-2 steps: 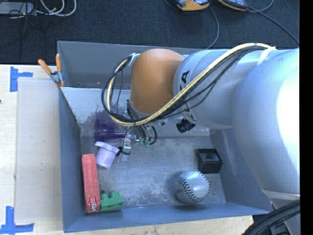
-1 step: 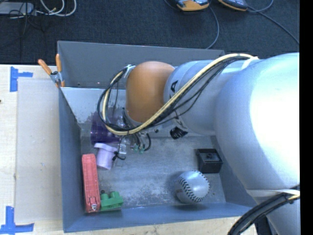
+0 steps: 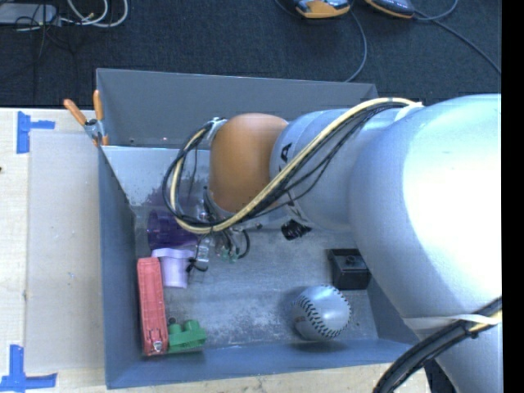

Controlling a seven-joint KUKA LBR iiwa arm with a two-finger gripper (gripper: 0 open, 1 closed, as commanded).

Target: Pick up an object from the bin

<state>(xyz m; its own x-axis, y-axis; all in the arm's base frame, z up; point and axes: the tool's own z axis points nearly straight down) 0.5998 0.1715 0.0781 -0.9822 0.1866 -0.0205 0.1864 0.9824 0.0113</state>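
My gripper (image 3: 201, 257) pokes out from under the wrist at the bin's left middle, low over the floor. Just to its left, a pale lilac cup-shaped piece (image 3: 173, 267) stands close to it or touching it. A darker purple thing (image 3: 164, 228) lies just behind that cup, partly covered by the wrist cables. Along the left wall in front of the cup lies a long red block (image 3: 151, 305), with a green block (image 3: 187, 336) at its near end.
A grey ball with stitched seams (image 3: 321, 311) rests at the front right. A black box (image 3: 350, 268) sits behind it by the arm, and a small black piece (image 3: 295, 229) lies under the arm. The arm covers the bin's right and back.
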